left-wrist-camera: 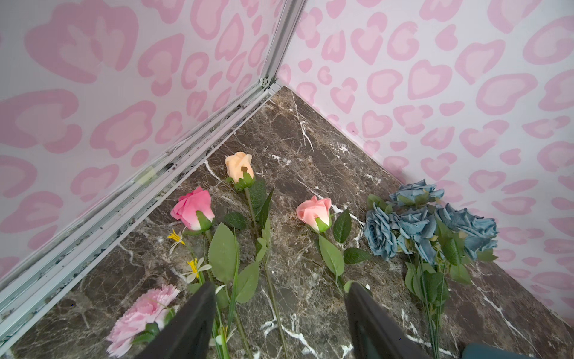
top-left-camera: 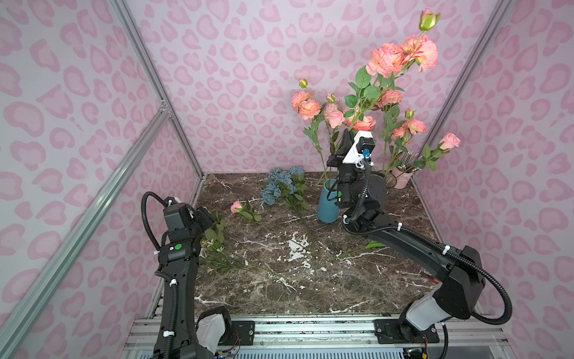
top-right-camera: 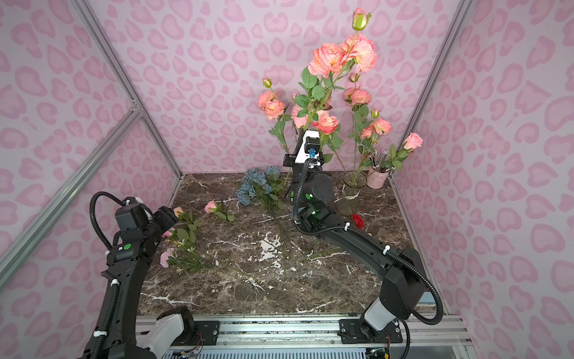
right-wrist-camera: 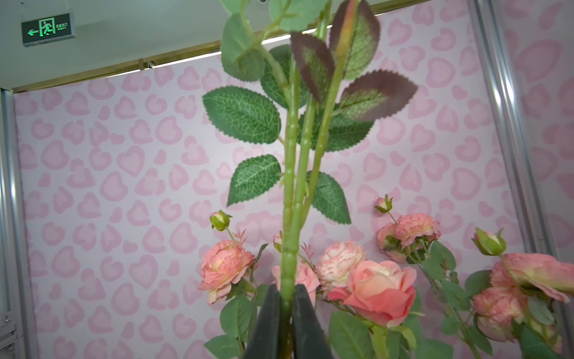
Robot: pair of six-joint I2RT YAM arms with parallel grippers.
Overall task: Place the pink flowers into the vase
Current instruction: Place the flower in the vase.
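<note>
My right gripper [right-wrist-camera: 287,295] is shut on the thick green stem of a tall spray of pink flowers [top-left-camera: 388,59], held upright at the back. The spray stands just above and behind the blue vase [top-left-camera: 328,202]. Several other pink flowers [right-wrist-camera: 382,289] stand behind it in the blue vase and in a glass vase [top-right-camera: 351,192]. A single pink rose [top-left-camera: 236,206] lies on the marble. My left gripper [left-wrist-camera: 281,289] hangs open over loose stems at the left, near a deeper pink rose [left-wrist-camera: 192,208] and a pink carnation [left-wrist-camera: 139,314].
A dusty-blue bunch [top-left-camera: 281,186] lies at the back middle, with a peach rose [left-wrist-camera: 239,164] near the left wall. A red bloom [top-right-camera: 357,220] lies by the right arm. A pink bucket [top-right-camera: 377,177] stands in the back right corner. Patterned walls enclose three sides.
</note>
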